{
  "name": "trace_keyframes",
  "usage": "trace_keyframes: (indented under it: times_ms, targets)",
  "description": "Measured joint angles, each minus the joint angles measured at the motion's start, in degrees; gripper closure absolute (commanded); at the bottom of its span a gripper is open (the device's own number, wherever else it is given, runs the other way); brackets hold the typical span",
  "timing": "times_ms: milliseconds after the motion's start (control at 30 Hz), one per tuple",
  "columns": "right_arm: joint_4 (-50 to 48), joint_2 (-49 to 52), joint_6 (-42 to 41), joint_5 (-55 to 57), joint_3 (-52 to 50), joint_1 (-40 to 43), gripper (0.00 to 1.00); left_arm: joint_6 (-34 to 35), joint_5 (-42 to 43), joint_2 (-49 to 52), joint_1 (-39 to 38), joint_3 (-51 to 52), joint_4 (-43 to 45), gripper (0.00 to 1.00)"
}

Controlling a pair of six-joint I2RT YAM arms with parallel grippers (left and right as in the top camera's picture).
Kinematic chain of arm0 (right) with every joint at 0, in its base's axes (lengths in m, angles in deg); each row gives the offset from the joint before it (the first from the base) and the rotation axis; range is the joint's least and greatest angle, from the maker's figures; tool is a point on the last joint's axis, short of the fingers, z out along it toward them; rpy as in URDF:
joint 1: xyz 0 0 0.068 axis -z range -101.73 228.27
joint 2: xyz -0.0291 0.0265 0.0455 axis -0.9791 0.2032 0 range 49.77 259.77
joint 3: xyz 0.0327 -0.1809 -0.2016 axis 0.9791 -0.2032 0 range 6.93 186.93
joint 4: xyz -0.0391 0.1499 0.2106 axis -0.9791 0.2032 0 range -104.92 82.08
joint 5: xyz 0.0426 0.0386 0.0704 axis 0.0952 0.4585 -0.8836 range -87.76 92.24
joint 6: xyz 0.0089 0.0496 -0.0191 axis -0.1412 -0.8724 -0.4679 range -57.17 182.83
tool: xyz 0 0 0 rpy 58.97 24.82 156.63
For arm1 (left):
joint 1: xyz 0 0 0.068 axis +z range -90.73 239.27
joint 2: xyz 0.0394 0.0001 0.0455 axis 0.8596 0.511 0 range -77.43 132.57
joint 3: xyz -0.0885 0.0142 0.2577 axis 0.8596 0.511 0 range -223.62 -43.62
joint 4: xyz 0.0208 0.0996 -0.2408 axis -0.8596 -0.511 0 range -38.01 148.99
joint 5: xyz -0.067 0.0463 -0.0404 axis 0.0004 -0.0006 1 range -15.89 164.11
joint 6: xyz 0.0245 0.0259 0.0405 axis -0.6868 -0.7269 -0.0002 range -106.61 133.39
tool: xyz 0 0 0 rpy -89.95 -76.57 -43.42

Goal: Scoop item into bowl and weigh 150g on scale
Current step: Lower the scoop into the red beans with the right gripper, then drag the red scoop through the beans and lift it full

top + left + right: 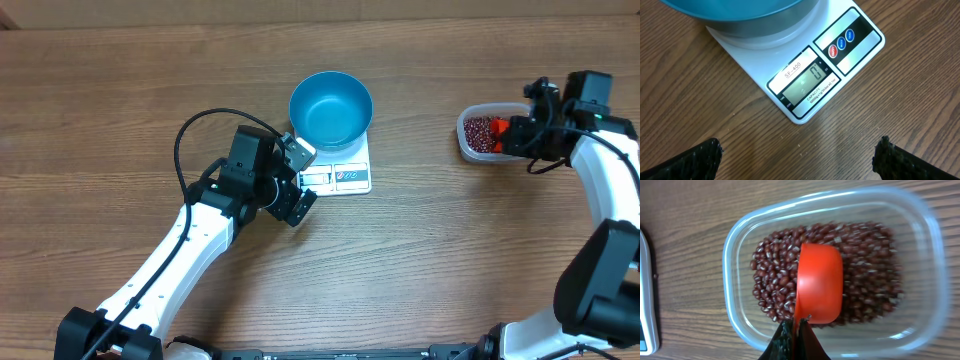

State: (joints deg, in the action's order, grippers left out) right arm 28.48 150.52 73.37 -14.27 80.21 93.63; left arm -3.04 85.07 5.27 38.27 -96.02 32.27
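The blue bowl (331, 108) stands on the white scale (350, 177), its inside bare; its underside (735, 12) fills the top of the left wrist view above the scale's display (805, 85). My left gripper (296, 178) hovers open over the table just in front of the scale, fingertips (700, 160) far apart with nothing between them. My right gripper (799, 330) is shut on the handle of an orange scoop (819, 282), which sits turned on its side in the maroon beans (777, 275) inside the clear tub (482, 133).
The clear plastic tub (740, 240) lies on the wooden table at the far right, about a hand's width right of the scale. A black cable (190, 135) loops above my left arm. The scale's edge (646, 305) shows left of the tub.
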Motion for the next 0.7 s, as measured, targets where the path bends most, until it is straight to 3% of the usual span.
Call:
trace_keyframes:
  times_ms: [300, 700]
  targets:
    - [1.22, 2.12, -1.95, -3.15, 0.17, -0.52, 0.96, 0.00, 0.00, 0.00, 0.00, 0.00, -0.02, 0.00]
    - [3.93, 2.86, -6.58, -15.93, 0.17, 6.25, 0.96, 0.00, 0.00, 0.00, 0.00, 0.00, 0.00, 0.00]
